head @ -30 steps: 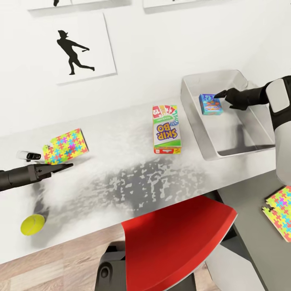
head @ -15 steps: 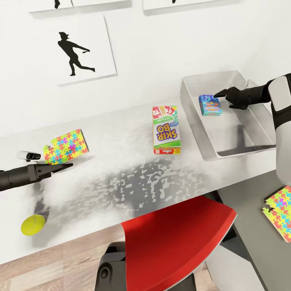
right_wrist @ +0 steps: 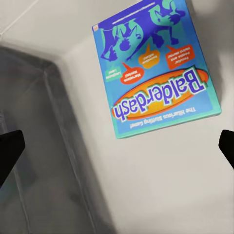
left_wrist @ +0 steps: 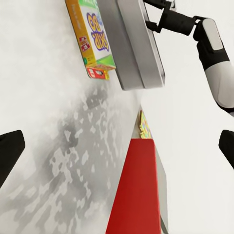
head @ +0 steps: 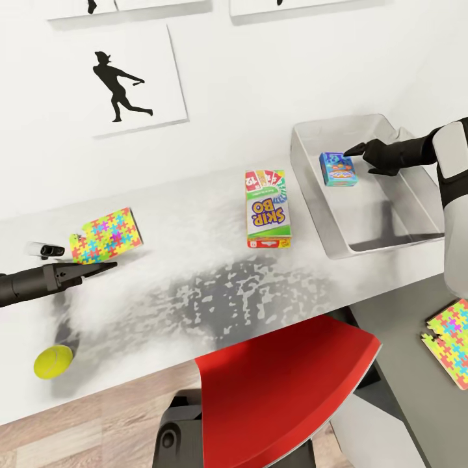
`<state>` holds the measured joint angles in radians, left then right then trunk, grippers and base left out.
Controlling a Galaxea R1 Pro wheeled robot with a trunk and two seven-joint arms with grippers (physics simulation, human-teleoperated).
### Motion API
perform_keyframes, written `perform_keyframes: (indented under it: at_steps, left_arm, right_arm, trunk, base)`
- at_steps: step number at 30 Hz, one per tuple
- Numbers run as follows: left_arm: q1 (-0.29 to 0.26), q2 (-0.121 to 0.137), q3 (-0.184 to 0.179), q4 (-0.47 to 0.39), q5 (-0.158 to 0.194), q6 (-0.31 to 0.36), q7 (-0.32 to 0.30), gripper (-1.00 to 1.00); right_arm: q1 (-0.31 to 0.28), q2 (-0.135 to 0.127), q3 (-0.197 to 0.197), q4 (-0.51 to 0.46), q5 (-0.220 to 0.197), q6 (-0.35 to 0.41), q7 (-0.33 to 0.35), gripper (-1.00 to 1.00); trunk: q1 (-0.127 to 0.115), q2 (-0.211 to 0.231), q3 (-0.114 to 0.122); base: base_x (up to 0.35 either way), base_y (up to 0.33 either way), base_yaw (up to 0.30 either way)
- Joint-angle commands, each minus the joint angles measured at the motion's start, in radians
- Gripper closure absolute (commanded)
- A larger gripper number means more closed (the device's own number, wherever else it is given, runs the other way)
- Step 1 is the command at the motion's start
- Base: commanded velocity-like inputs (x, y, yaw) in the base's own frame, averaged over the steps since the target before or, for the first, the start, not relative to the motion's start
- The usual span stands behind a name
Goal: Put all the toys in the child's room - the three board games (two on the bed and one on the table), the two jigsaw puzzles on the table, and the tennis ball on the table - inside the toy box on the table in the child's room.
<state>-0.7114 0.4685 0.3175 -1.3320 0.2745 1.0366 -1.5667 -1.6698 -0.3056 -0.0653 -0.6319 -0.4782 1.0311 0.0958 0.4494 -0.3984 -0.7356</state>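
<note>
Since the blue board game [head: 338, 169] already lies flat on the floor of the toy box [head: 312, 185] and my right tool [head: 354, 152] hangs just above it with its fingers spread and nothing between them, I judge the drop-off step done and the next fetch due.

Working down from the biggest thing, with the toy box as my landmark: the bench [head: 195, 286] carries the box at its far right end. The green-white board game [head: 266, 208] with the red band lies flat just beside the box's left wall, apart from it. One jigsaw puzzle [head: 107, 235] lies well to the left of the box, and my left tool [head: 107, 266] sits released just in front of it, fingertips wide in the left wrist view, holding nothing. The second jigsaw puzzle [head: 452, 341] lies on the darker surface in front of the box, toward me. The tennis ball [head: 53, 361] rests farthest from the box, near the bench's front left edge.

My next move, as I see it: lift the right tool clear of the rim, then bring it over the green-white game, the nearest piece, and take it by its long edges. The left tool could take the puzzle beside it.
</note>
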Motion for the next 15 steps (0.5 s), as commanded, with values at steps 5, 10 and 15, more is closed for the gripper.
perform_keyframes:
  at_steps: [5, 10, 15]
  left_arm:
    - [0.000, 0.001, 0.000, 0.000, 0.002, 0.011, -0.004, -1.00]
    - [0.000, 0.001, 0.000, 0.000, 0.004, 0.011, -0.004, -1.00]
    - [0.000, 0.001, 0.000, 0.000, 0.005, 0.011, -0.004, -1.00]
  right_arm:
    - [-0.001, 0.001, -0.004, 0.000, 0.010, 0.004, 0.010, -1.00]
    - [-0.001, 0.001, -0.004, 0.000, 0.010, 0.006, 0.010, -1.00]
    - [-0.001, 0.002, -0.004, 0.000, 0.010, 0.007, 0.010, -1.00]
  trunk:
    - [0.001, -0.002, -0.001]
    - [0.001, -0.002, 0.003]
    - [0.001, -0.002, 0.008]
  base:
    - [0.000, 0.000, 0.000]
    - [0.000, 0.000, 0.000]
    - [0.000, 0.000, 0.000]
